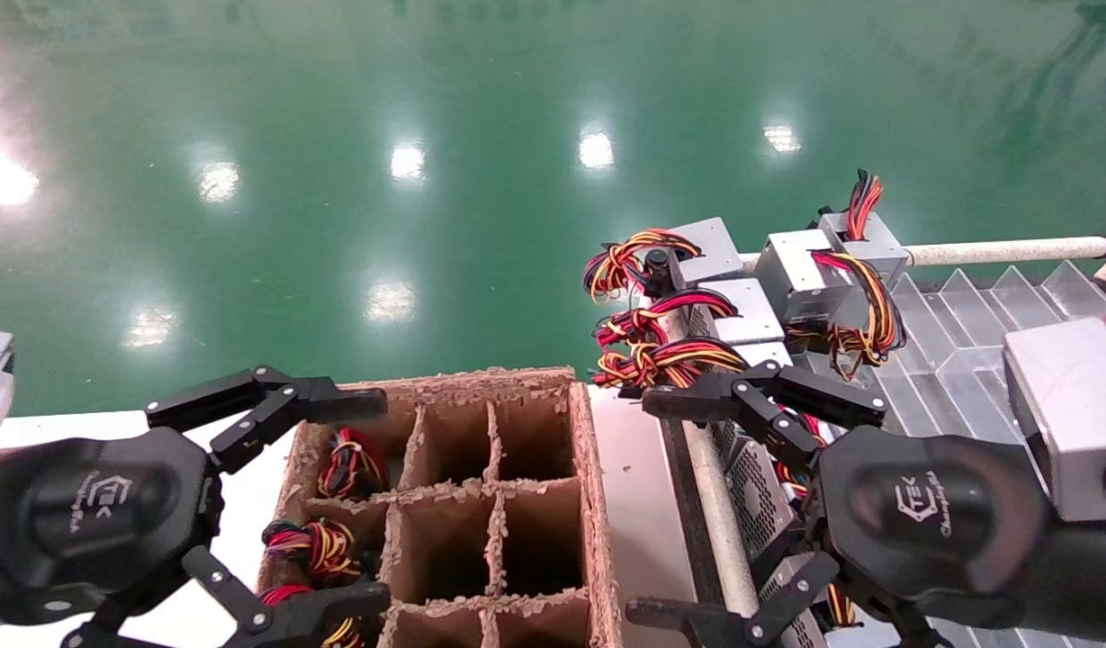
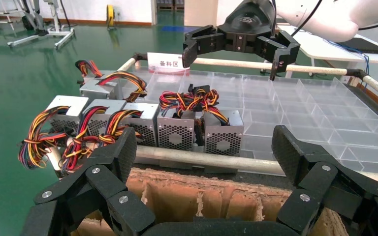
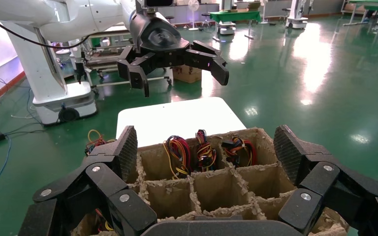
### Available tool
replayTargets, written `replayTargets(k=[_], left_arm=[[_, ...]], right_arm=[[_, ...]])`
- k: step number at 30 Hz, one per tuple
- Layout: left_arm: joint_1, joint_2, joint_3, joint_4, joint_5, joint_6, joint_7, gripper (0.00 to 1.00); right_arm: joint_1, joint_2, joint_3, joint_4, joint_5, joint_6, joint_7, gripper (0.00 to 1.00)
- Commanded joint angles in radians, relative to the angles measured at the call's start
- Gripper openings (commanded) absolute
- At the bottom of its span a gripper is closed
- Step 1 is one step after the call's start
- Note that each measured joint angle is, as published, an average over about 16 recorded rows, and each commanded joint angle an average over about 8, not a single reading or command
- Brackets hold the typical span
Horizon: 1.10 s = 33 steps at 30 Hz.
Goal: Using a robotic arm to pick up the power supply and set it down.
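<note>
Several silver-grey power supplies (image 1: 741, 310) with red, yellow and black wire bundles stand in a row on a clear tray, their vent sides (image 2: 177, 130) facing the left wrist view. My right gripper (image 1: 647, 506) hangs open beside that row, over the tray's near rail, holding nothing. My left gripper (image 1: 373, 499) is open and empty over a cardboard divider box (image 1: 597, 486). Wire bundles (image 1: 350, 463) stick out of the box's left-hand cells; the bodies below them are hidden. In the right wrist view those wires (image 3: 177, 152) fill the far cells.
The clear compartment tray (image 1: 966, 315) is framed by white pipe rails (image 1: 993, 250). The box stands on a white table (image 1: 85, 427). Shiny green floor lies beyond. Each wrist view shows the other gripper (image 2: 241, 42) (image 3: 172, 54) raised opposite.
</note>
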Motion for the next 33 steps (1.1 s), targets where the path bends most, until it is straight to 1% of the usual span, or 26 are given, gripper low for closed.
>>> replayTargets(k=[1,15,16,23,24,28,33], left_arm=[[0.0,0.0,0.0,0.0,0.0,0.0,0.0,1.0],[0.0,0.0,0.0,0.0,0.0,0.0,0.0,1.0],[0.0,0.0,0.0,0.0,0.0,0.0,0.0,0.91],[0.0,0.0,0.0,0.0,0.0,0.0,0.0,0.03],[0.0,0.0,0.0,0.0,0.0,0.0,0.0,0.0],[0.0,0.0,0.0,0.0,0.0,0.0,0.0,0.0],[0.0,0.0,0.0,0.0,0.0,0.0,0.0,0.0]], right_arm=[[0.0,0.0,0.0,0.0,0.0,0.0,0.0,1.0],[0.0,0.0,0.0,0.0,0.0,0.0,0.0,1.0],[0.0,0.0,0.0,0.0,0.0,0.0,0.0,1.0],[0.003,0.002,-0.003,0.002,-0.006,-0.004,0.001,1.0],[0.005,0.002,-0.005,0.004,-0.009,-0.006,0.003,1.0],[0.029,0.005,-0.025,0.018,-0.036,-0.028,0.018,1.0],[0.091,-0.017,-0.097,0.048,-0.137,-0.064,0.019,1.0]])
